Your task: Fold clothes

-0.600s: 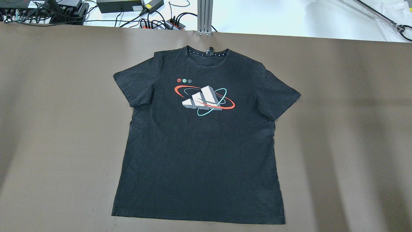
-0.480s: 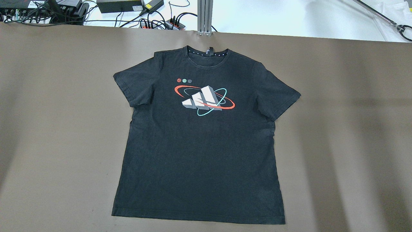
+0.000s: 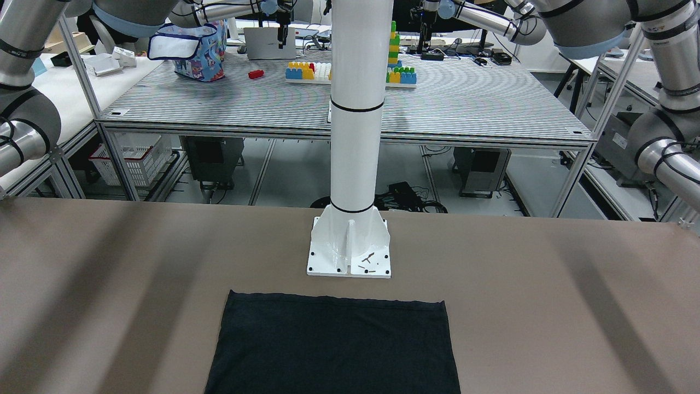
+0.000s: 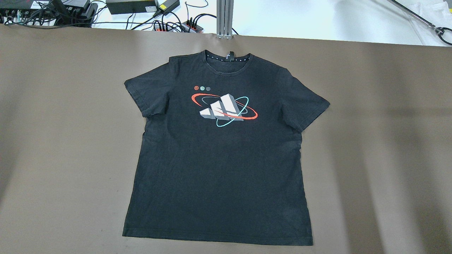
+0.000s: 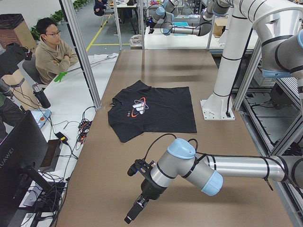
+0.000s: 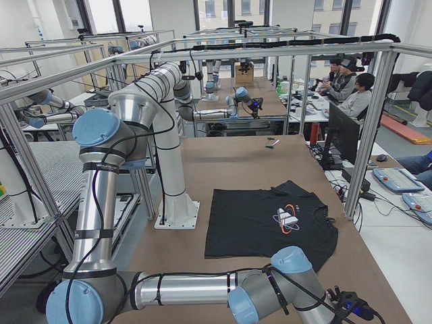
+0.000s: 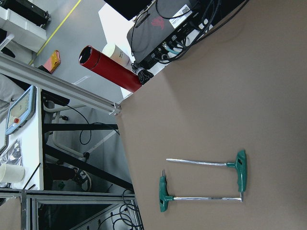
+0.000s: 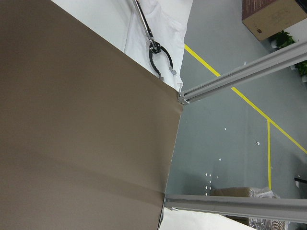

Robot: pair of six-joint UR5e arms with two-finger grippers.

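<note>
The clothes are one black T-shirt (image 4: 219,158) with a white, red and teal print on the chest. It lies flat and face up in the middle of the brown table, collar toward the far edge, sleeves spread. Its hem (image 3: 333,345) lies just in front of the white pole's base plate. The left gripper (image 5: 134,213) hangs high over the table's left end, well clear of the shirt (image 5: 151,111). The right gripper (image 6: 351,305) is at the right end, also apart from the shirt (image 6: 270,223). I cannot tell whether either is open or shut.
The white pole's base plate (image 3: 349,257) is bolted behind the hem. Two green-handled T-keys (image 7: 206,182) lie on the table near its left corner, with a red bottle (image 7: 108,67) beyond the edge. Cables and power bricks (image 4: 130,7) line the far side. A person (image 5: 52,47) sits there.
</note>
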